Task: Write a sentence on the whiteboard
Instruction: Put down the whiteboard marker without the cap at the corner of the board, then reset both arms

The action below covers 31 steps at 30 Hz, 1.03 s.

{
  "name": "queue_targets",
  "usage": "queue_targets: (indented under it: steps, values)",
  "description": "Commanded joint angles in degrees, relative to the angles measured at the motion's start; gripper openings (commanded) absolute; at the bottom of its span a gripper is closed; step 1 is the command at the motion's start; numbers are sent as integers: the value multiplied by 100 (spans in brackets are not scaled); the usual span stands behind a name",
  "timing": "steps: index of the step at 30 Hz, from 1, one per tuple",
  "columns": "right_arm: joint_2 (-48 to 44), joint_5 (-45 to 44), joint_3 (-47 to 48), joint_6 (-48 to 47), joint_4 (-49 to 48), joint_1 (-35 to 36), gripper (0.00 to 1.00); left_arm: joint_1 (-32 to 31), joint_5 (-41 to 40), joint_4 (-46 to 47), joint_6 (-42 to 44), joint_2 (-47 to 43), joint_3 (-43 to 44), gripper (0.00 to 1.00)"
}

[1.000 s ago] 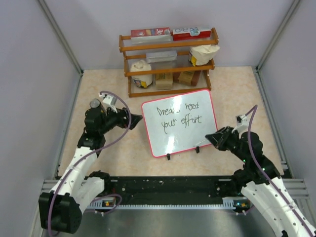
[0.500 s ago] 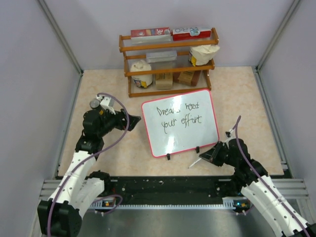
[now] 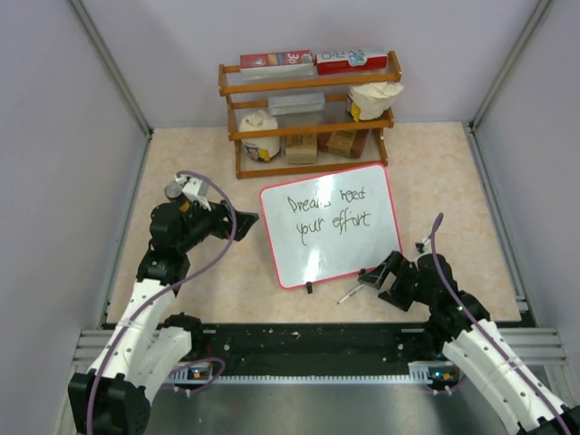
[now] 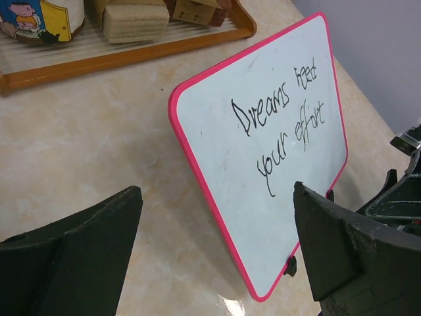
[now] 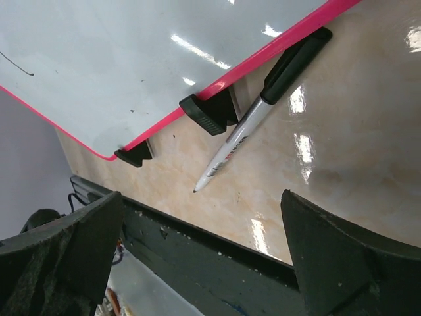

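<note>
Standing near the middle of the table (image 3: 435,163), the whiteboard (image 3: 331,225) leans a little backward on two small black tabs (image 5: 210,108) at its near edge, and its thin red frame is turned slightly, so that the left corner comes nearer than the right one. The sentence (image 3: 328,213) is written in thin black letters on the far half of the board, in two lines: "Dreams need" and, under it, "your effort" (the second word of the first line is not very clear). A marker (image 5: 263,115) lies flat on the table just beside the near edge of the board; its black end is at the red frame, next to the right tab, and its tip points to the near left. The right gripper (image 3: 379,276) is over this marker, at the near right corner of the board, with its fingers (image 5: 355,263) spread wide and nothing between them; the marker is not touched by them. The left gripper (image 3: 249,220) is at the left side of the board, near its far left corner, also spread wide and empty, and it does not touch the frame. At the far side of the table stands a wooden shelf (image 3: 308,109) with boxes and jars.
</note>
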<state>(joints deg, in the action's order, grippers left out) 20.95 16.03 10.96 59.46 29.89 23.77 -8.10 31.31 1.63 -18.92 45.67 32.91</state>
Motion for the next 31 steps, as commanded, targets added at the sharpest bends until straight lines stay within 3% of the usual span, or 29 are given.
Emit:
queue_targets:
  steps: [1,5,13,20,25,30,31]
  values:
    - [85,-197,433,-75,-88,-57,99,-8,103,145,28,-199,173,99]
    - [163,-425,853,-653,-71,-57,99,-8,-45,180,-85,-251,120,99]
    - [664,-1803,2145,-2270,-18,-57,99,-16,-1827,101,-165,-892,-170,99]
    - [727,-3122,2411,-3089,-483,-57,99,-16,-2770,48,-103,-1157,-390,99]
    - [297,-3808,1605,-4519,-2264,-57,97,-16,-3043,415,-69,-1271,-723,99]
    - [234,-4423,874,-5013,-3374,-57,99,-16,-3061,856,-7,-1210,-1127,99]
    - [278,-4468,507,-5441,-3959,-57,99,-16,-3061,909,159,-1183,-1163,99]
